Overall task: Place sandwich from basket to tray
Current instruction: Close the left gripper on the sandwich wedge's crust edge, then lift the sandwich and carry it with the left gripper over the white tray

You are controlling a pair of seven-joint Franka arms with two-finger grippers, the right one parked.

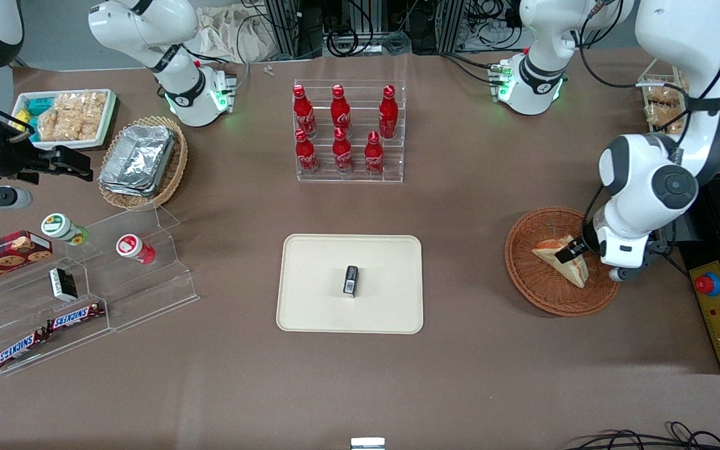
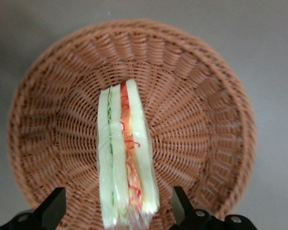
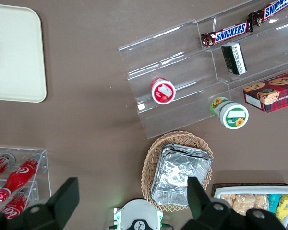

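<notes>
The wrapped sandwich (image 2: 127, 158) lies on its edge in the reddish wicker basket (image 2: 48, 115), my tool (image 2: 119, 211) well above it with fingers (image 2: 53, 207) spread apart, not touching, the cream tray (image 1: 310, 300) well apart on the bench (image 1: 472, 362).

Glossy white arm (image 1: 654, 181), grey joint cap, black-fingered tool (image 2: 120, 211)

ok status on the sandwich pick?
Left hand open, above sandwich. Sandwich in basket, not gripped. Tray holds only a small black object; path open.
</notes>
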